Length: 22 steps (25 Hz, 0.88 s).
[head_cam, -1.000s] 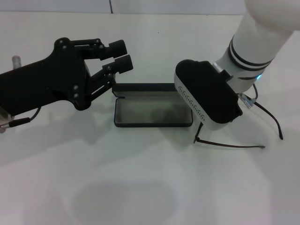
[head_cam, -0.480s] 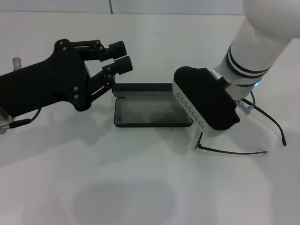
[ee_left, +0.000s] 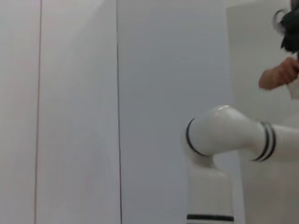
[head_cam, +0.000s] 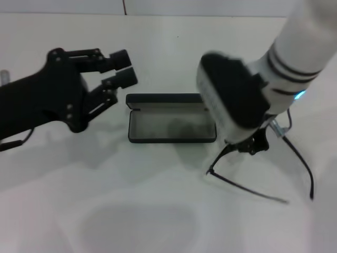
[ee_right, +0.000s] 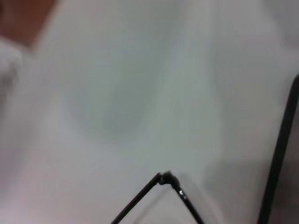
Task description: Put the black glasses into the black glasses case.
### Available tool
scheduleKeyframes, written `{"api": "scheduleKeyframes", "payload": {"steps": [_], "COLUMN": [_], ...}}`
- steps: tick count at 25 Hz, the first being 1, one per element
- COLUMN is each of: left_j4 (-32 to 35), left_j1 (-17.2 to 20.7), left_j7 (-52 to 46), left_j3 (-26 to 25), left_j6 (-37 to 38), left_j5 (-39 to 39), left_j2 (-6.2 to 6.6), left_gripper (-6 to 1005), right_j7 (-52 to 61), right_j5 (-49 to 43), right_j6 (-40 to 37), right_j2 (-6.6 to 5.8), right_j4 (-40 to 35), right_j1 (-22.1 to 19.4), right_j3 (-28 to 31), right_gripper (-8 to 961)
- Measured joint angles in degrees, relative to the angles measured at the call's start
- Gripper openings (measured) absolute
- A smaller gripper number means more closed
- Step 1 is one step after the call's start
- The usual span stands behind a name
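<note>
Head view: black glasses case (head_cam: 171, 126) open, unfilled.

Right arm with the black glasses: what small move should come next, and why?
Probably carry the black glasses leftward until they are over the black glasses case. The right tool holds them at the front of the frame, just right of the case, with both temples spread and trailing toward the table. The case lies open, its grey lining showing. The left tool hovers off the case's left rear corner.

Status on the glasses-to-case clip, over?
Right gripper holding black glasses beside the case, temples unfolded. Left gripper nearly closed, hovering by case's left end. Black glasses case open, nothing inside.
</note>
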Motion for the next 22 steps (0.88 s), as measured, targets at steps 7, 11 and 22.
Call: {"api": "scheduleKeyframes", "payload": {"steps": [7, 11, 22], "left_j4": [0.0, 0.0, -2.7], "left_j1": [-0.8, -1.5, -5.8], "left_j7": [2.3, 2.1, 3.5], "left_j3": [-1.0, 0.8, 9.1], "left_j6": [4.6, 4.8, 4.8], "left_j5": [-3.3, -3.6, -3.4], "left_j2": [0.19, 0.16, -0.07], "left_gripper": [127, 122, 68], "right_j7": [3.7, 1.6, -13.7], "right_j5": [10.3, 18.2, 49.5], "right_j6": [-6.9, -3.5, 5.2], "right_j2": [-0.09, -0.22, -0.18], "right_j4": [-9.4, -11.5, -4.0], "right_j1": [-8.8, -15.6, -23.7], "right_j3": [17.3, 23.0, 25.8], "right_gripper": [105, 104, 104]}}
